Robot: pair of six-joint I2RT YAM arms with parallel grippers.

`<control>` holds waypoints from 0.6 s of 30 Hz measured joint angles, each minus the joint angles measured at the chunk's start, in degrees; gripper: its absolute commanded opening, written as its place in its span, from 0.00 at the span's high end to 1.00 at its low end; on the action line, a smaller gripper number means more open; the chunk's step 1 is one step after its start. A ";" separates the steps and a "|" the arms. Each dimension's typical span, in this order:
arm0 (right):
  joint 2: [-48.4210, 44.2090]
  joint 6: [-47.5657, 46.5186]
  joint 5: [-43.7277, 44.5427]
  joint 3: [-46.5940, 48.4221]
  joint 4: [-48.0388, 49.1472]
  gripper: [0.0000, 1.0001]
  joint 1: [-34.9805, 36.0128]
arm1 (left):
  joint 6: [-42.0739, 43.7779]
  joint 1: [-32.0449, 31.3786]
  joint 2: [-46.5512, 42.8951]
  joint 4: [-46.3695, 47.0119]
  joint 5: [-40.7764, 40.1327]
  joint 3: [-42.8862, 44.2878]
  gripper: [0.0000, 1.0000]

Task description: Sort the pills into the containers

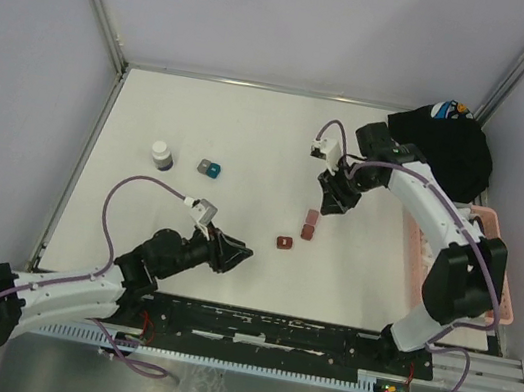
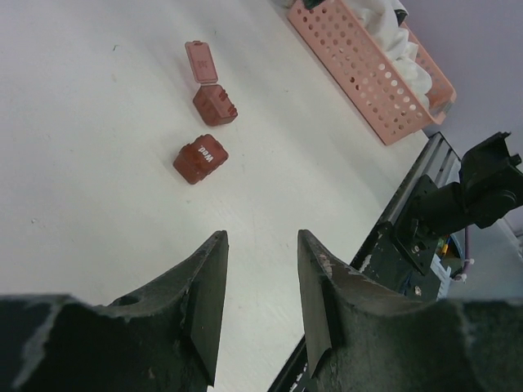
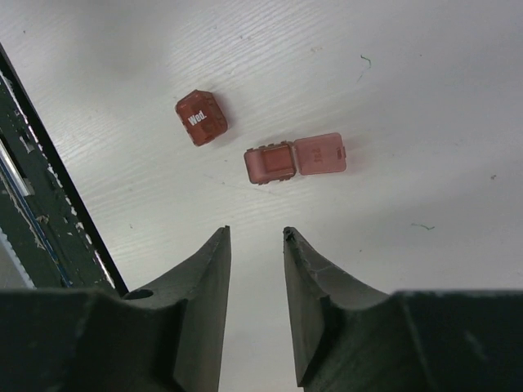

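Upper left of the top view: one small vial [image 1: 161,154], with one grey cube [image 1: 205,166] and one teal cube [image 1: 217,170] just beside it. Lower middle is the left gripper [image 1: 244,253], jaws apart and holding nothing. Right of it are two dark-red boxes: the closed Wed box [image 1: 284,244] and the flipped-open box [image 1: 309,227]. The right gripper [image 1: 327,206] is right above the open one, also parted and empty. Far right there's one pink basket [image 2: 359,65], with a black bundle [image 1: 448,148] above it.

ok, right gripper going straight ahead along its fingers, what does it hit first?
Probably the open dark-red box, straight ahead of the right gripper; the closed Wed box sits off to one side. Depth is unclear.
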 measured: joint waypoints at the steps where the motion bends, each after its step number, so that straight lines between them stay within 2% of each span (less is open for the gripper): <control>1: -2.23 1.09 0.13 -2.01 1.22 0.64 0.00 | -0.52 0.00 1.70 0.87 -0.07 0.04 0.58; 6: -8.44 4.48 0.44 -9.35 6.21 0.66 0.00 | -2.75 -0.11 11.78 2.56 -0.20 2.71 0.71; 9: -9.09 5.35 0.96 -11.52 7.41 0.69 -0.22 | -3.56 -2.19 17.81 2.64 -2.10 6.16 0.73; 14: -9.01 6.32 1.42 -11.63 7.69 0.71 -1.11 | -3.58 -9.90 29.27 1.90 -9.62 14.32 0.79; 18: -9.20 6.93 1.60 -11.63 7.78 0.71 -2.32 | -3.56 -11.89 38.49 0.59 -13.79 19.89 0.80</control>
